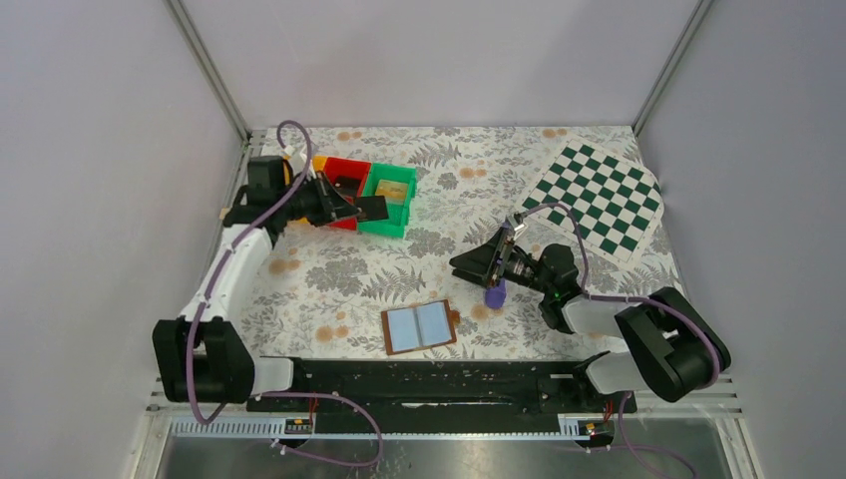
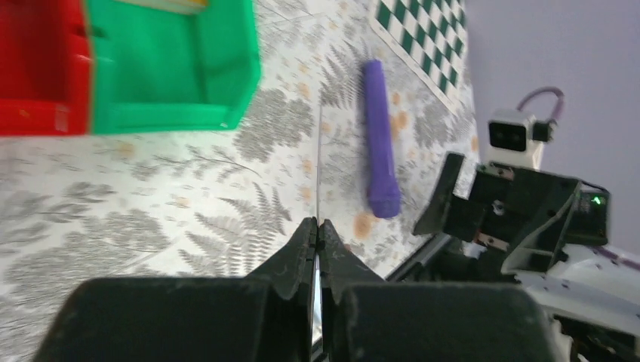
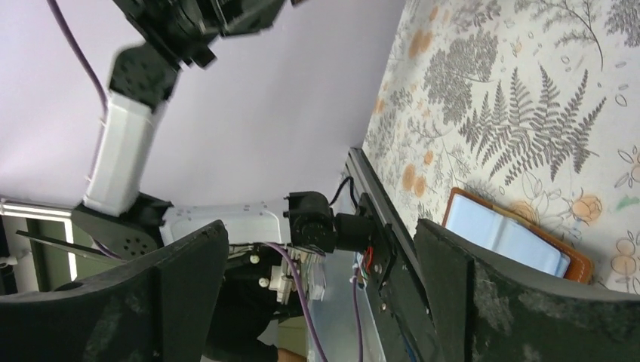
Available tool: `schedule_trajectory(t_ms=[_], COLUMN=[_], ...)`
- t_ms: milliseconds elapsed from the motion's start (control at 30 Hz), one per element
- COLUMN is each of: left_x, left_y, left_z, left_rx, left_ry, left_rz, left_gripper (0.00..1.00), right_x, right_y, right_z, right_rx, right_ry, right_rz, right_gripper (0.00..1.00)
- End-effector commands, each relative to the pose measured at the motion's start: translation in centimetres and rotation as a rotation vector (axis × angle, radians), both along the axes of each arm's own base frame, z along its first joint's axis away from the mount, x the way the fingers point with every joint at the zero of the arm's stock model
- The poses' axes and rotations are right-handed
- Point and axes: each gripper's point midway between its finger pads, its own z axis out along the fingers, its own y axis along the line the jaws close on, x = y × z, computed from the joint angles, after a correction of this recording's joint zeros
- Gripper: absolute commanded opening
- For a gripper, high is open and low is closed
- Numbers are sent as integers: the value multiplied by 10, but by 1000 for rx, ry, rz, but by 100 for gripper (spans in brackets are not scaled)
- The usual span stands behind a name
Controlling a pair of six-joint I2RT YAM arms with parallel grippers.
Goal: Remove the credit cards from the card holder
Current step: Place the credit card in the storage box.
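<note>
Inside the green bin (image 1: 383, 227), seemingly one yellowish card (image 1: 392, 190).

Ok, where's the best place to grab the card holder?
The card holder lies open and flat, so only its rim offers a pinch. Probably take the right brown edge, coming in low from the right with the open right hand.

Card holder (image 1: 419, 327) lies front centre, bins (image 1: 394, 226) back left, checkerboard (image 1: 599, 198) back right.
</note>
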Motion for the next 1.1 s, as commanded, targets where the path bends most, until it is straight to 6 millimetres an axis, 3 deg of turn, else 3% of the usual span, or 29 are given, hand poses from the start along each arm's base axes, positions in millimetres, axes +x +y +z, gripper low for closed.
schedule_trajectory(t_ms=[0, 100, 300, 500, 600, 800, 1067], left_x=[10, 33, 70, 116, 134, 155, 184], left_y=[44, 69, 92, 113, 112, 114, 114], left_z=[-1, -7, -32, -30, -31, -55, -54], left_rx=[144, 211, 327, 366, 342, 338, 342], left_ry=[10, 69, 192, 193, 183, 241, 155], left_rz=[-30, -4, -31, 18, 15, -19, -51], left_gripper=[0, 0, 0, 0, 0, 0, 0], right_x=[-15, -21, -33, -39, -39, -31, -16], right_y=[1, -2, -11, -23, -21, -13, 1], right_z=[2, -4, -2, 2, 14, 20, 25], right_rx=[-39, -86, -178, -308, -301, -294, -269], right_ry=[-34, -18, -38, -74, -86, -63, -14], right_rz=[77, 82, 88, 72, 89, 105, 147], right_gripper=[99, 99, 99, 99, 99, 99, 99])
